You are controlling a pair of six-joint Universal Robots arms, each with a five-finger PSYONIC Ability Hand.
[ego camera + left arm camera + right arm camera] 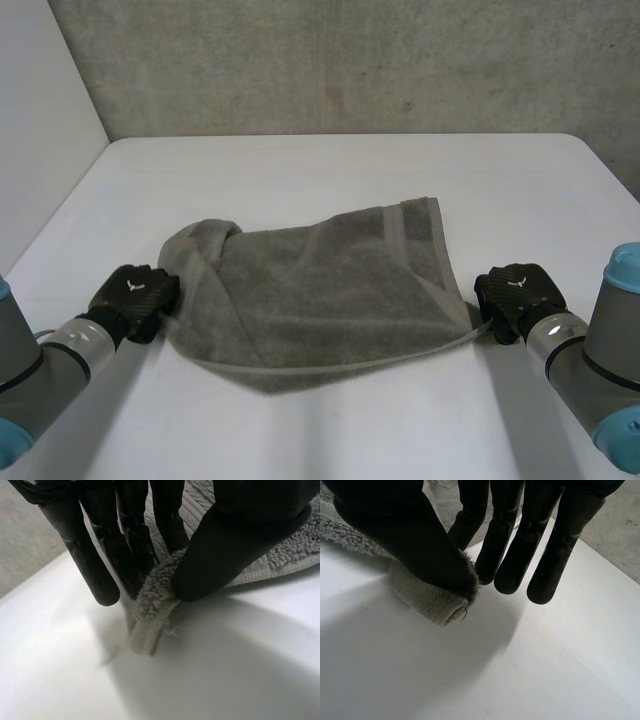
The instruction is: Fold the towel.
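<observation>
A grey towel [320, 290] lies rumpled and partly doubled over in the middle of the white table [330, 170]. My left hand [133, 295] sits at the towel's left end. In the left wrist view its thumb [235, 540] and fingers [135, 555] pinch a hemmed corner of the towel [152, 615] just above the table. My right hand [515, 295] is at the towel's right end. In the right wrist view its thumb [420, 545] presses a rolled corner of the towel [432, 600] against the fingers [515, 550].
A grey concrete wall [350, 60] rises behind the table's far edge. A white panel [40, 140] stands along the left side. Bare white tabletop lies beyond the towel and in front of it, between my two arms.
</observation>
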